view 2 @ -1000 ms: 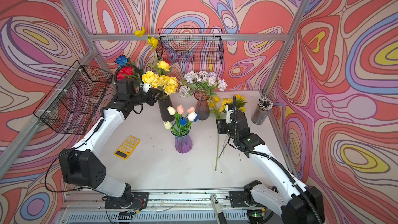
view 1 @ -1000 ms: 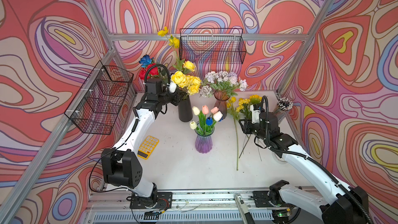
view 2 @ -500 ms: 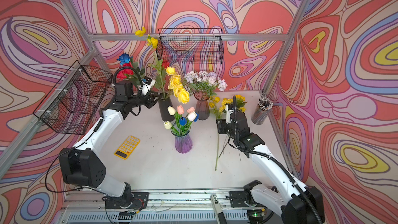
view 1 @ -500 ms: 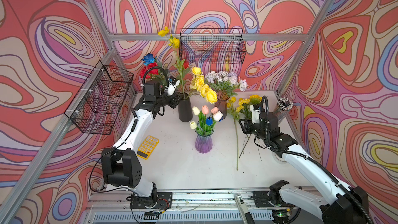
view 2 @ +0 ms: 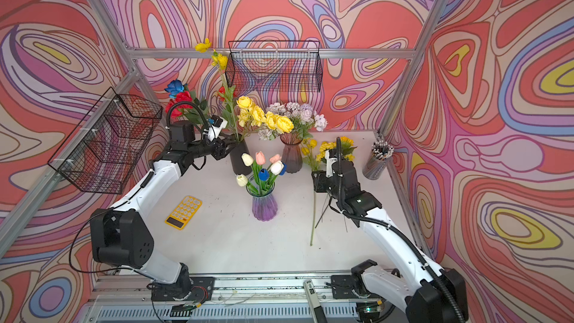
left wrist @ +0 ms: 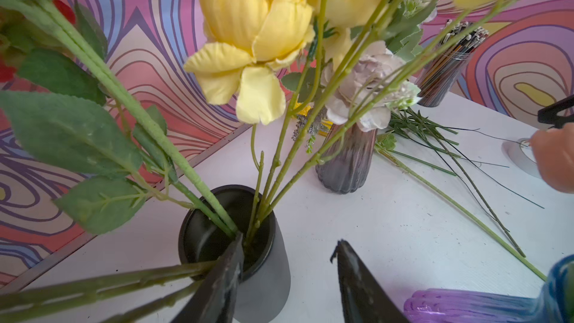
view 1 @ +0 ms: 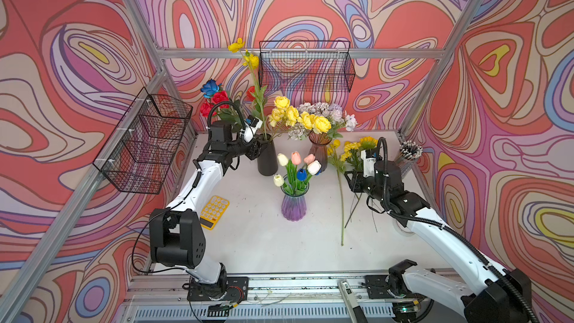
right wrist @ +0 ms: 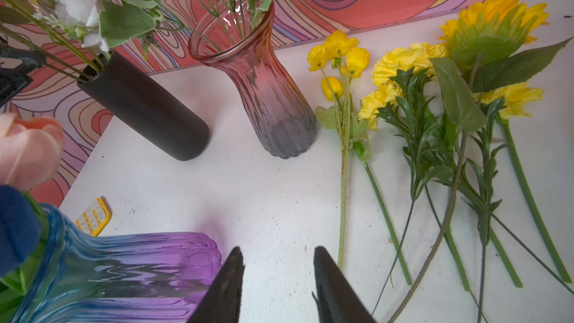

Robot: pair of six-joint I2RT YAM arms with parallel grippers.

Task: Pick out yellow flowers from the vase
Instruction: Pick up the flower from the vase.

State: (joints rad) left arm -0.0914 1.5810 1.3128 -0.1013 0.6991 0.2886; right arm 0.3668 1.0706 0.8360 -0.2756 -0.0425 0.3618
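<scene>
— Left gripper (left wrist: 289, 243) is right at the mouth of the black vase (left wrist: 267, 284), jaws parted and clamped on nothing. One jaw tip is against the stems at the rim, and the other stands clear outside the vase wall.

— And the target?

— Yellow roses (left wrist: 248, 26), a branching spray. In both top views the heads lean out toward the pink vase (view 1: 318, 153), and every stem runs down into that black vase. A taller sprig of small yellow blossoms (view 1: 250, 60) stands in the same vase, with red roses (view 1: 221, 97) on the far side.

— How will the spray handle?

— Light, I'd say: fabric petals on thin, springy green stems. The heads would crush, so no pinching there. The best hold looks to be low on the main stem, just above the rim and below the fork. Then lift straight up, so the neighbours' big leaves don't drag along. It's top-heavy, so expect it to swing once it's free.

— Right side?

— Right gripper (right wrist: 278, 251) hangs over bare worktop (right wrist: 248, 187), jaws partly apart and empty. It's just beside the purple vase (right wrist: 139, 259). Next to it, the picked yellow flowers (right wrist: 403, 57) lie flat in a row: a sunflower, marigolds and small blossoms.
</scene>
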